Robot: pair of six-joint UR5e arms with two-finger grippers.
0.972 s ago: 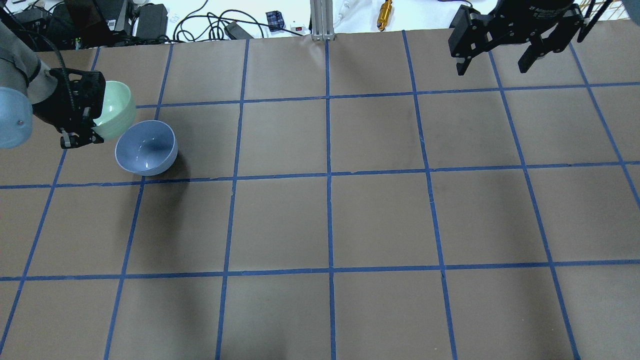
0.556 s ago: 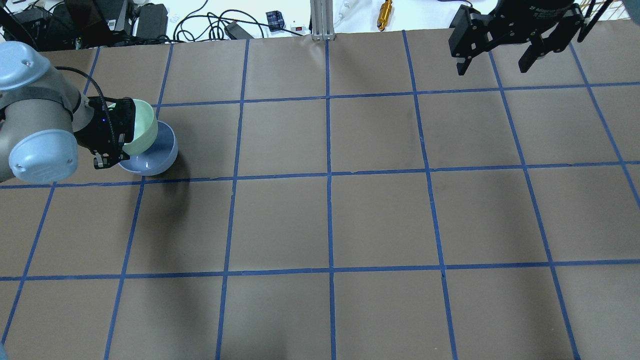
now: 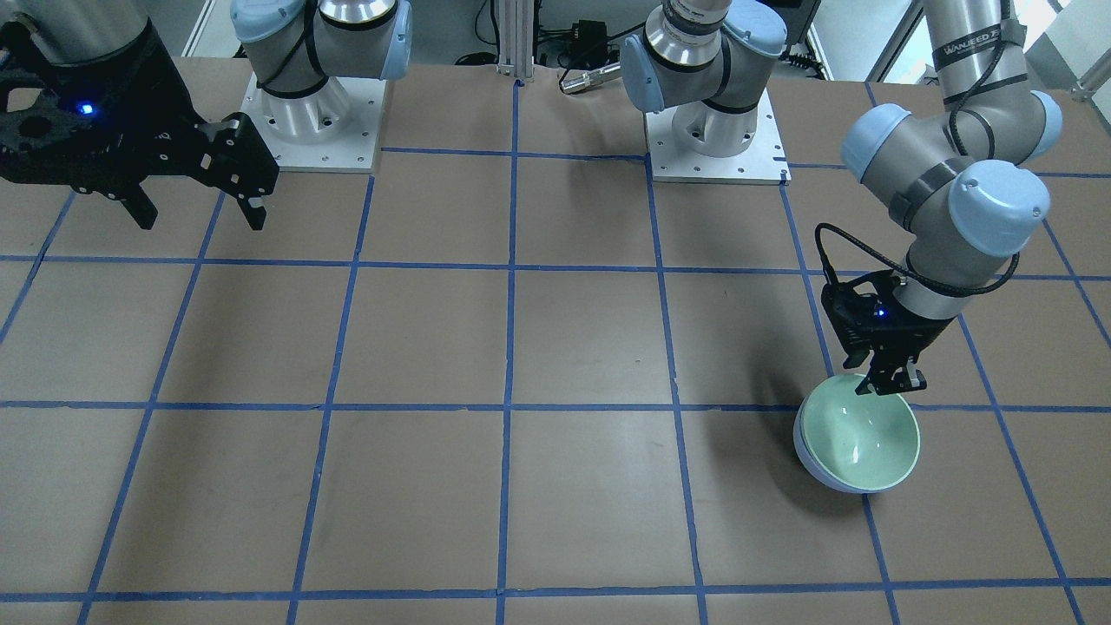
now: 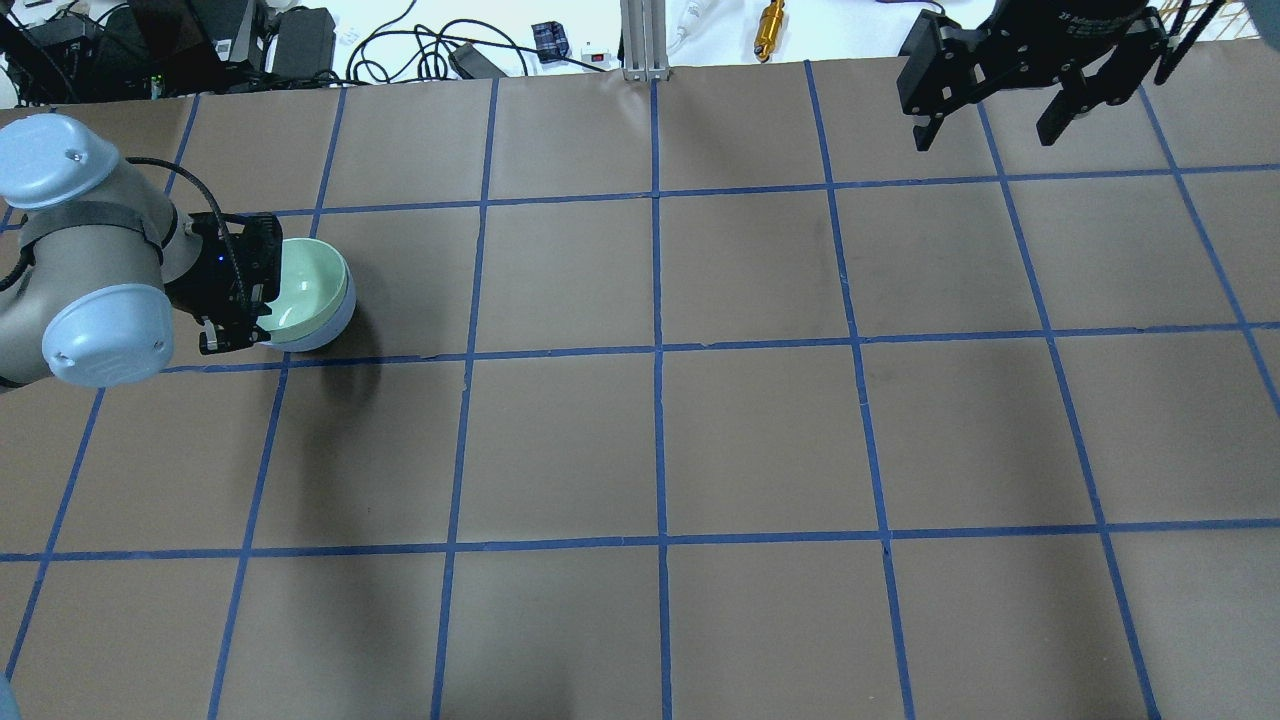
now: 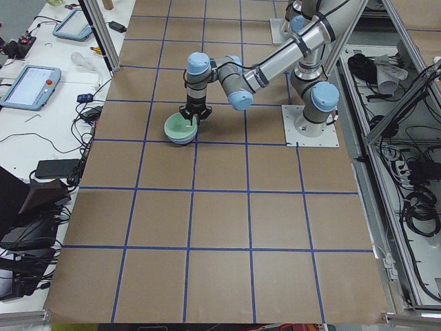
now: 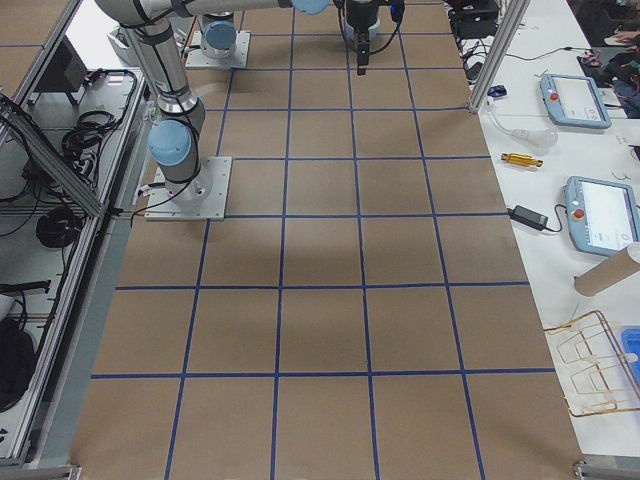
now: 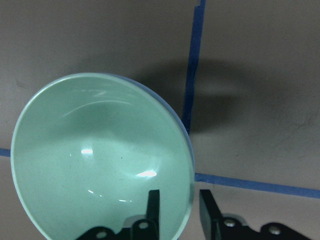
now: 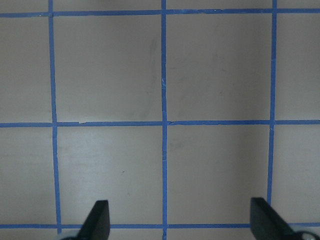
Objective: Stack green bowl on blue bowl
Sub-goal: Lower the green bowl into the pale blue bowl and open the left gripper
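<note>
The green bowl (image 3: 859,443) sits upright and level inside the blue bowl (image 3: 811,464), of which only the outer wall shows below and around it. They stand at the table's left side in the overhead view, green bowl (image 4: 305,285) in blue bowl (image 4: 338,318). My left gripper (image 3: 887,386) is opening on the green bowl's near rim. In the left wrist view one finger is inside the green bowl (image 7: 100,160) and one outside its rim, with my left gripper (image 7: 180,215) astride it. My right gripper (image 4: 985,135) is open and empty, high over the far right corner.
The table is brown paper with a blue tape grid (image 4: 660,350). Cables, boxes and a brass part (image 4: 770,25) lie beyond the far edge. The two arm bases (image 3: 716,130) stand at the robot's side of the table.
My left gripper has carried the tilted green bowl right and down. The bowl is now level and seated inside the blue bowl. The right arm has not moved.
</note>
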